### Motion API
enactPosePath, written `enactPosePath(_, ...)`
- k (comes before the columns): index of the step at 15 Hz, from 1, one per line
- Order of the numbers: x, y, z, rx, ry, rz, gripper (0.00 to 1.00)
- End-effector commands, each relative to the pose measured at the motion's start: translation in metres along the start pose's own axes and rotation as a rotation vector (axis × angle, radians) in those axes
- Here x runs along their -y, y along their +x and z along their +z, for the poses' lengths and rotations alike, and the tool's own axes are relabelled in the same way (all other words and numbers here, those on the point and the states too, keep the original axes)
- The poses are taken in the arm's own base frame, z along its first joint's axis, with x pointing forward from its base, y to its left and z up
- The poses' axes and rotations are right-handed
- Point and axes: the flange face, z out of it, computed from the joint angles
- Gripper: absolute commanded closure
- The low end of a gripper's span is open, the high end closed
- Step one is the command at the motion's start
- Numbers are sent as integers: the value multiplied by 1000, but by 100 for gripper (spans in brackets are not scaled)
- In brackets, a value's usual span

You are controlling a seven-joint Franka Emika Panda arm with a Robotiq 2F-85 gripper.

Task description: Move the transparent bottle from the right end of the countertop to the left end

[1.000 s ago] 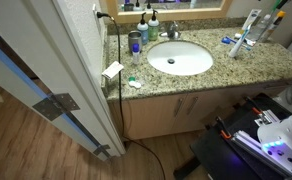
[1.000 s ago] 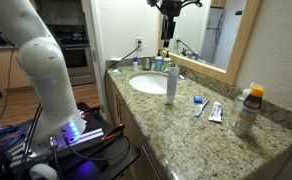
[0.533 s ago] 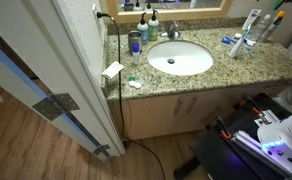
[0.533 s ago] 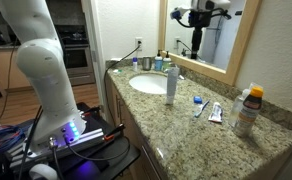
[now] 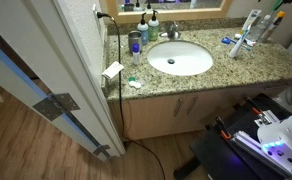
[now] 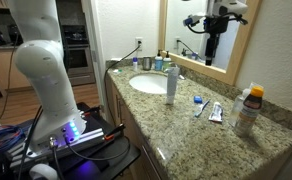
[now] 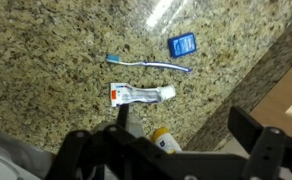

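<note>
One transparent bottle (image 6: 248, 110), orange-capped, stands upright at the end of the countertop (image 6: 184, 133), well apart from the sink (image 6: 146, 82). In the wrist view only its top shows, low at centre. From that top, one toothpaste tube (image 7: 142, 95) lies at eleven o'clock, one toothbrush (image 7: 146, 63) at twelve and one blue box (image 7: 183, 44) at one. One tall slim bottle (image 6: 171, 84) stands beside the sink. The gripper (image 6: 212, 55) hangs high above the counter with its two fingers spread wide, holding nothing.

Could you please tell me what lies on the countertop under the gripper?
Under the gripper, the countertop holds a toothpaste tube, a toothbrush and a small blue box. A yellow-topped bottle shows only partly; the gripper covers the rest.
</note>
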Motion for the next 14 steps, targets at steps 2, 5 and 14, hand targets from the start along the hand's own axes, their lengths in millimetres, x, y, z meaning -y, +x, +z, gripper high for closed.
enactPosePath(2,-10,74,50,-32,-24,254,0)
enactPosePath(5,-16,71,55,-27,-41,267,0)
enactPosePath(14,-24,118,97,-44,5,660,0)
